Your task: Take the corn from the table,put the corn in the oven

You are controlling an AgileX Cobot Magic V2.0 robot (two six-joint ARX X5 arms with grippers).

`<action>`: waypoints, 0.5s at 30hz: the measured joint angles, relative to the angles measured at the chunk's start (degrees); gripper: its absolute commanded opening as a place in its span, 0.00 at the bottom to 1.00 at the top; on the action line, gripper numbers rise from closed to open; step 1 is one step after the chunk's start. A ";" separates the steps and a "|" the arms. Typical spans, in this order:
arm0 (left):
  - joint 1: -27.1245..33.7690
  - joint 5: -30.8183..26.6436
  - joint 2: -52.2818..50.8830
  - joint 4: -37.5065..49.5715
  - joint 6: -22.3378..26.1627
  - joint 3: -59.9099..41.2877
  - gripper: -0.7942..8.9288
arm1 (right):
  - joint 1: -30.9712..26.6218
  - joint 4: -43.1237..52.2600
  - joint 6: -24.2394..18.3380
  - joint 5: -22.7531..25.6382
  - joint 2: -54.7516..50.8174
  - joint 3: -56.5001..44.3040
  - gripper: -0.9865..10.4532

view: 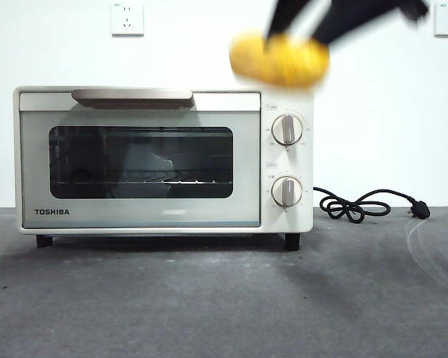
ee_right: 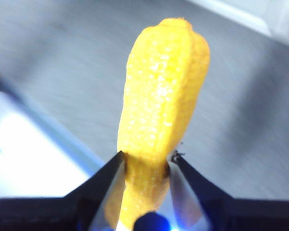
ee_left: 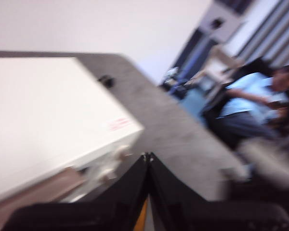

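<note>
In the front view's upper right, the right end effector (view: 302, 41) grasps the corn (view: 280, 61) in the air, above the oven (view: 164, 158) and its knobs. The left end effector (ee_left: 148, 156) is clenched beside the oven, over the worktop (view: 209, 298).

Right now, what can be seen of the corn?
The corn is a matte yellow-orange cob with a bumpy kernel surface and a tapered tip, foam-looking. The right gripper clamps its lower end between both fingers. In the front view it hangs blurred in the air above the oven's knob side, clear of the table.
</note>
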 measured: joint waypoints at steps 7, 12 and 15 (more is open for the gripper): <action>-3.34 -13.81 6.93 -4.00 5.97 0.00 0.08 | 4.50 -3.80 0.31 -0.02 -5.46 7.87 0.08; -4.33 -16.94 10.49 -4.39 8.15 0.00 0.08 | 5.70 -6.23 0.33 -0.02 -7.04 11.58 0.08; -4.55 -18.95 12.28 -5.44 9.01 0.00 0.08 | 5.92 -7.21 0.33 0.07 -8.04 12.66 0.08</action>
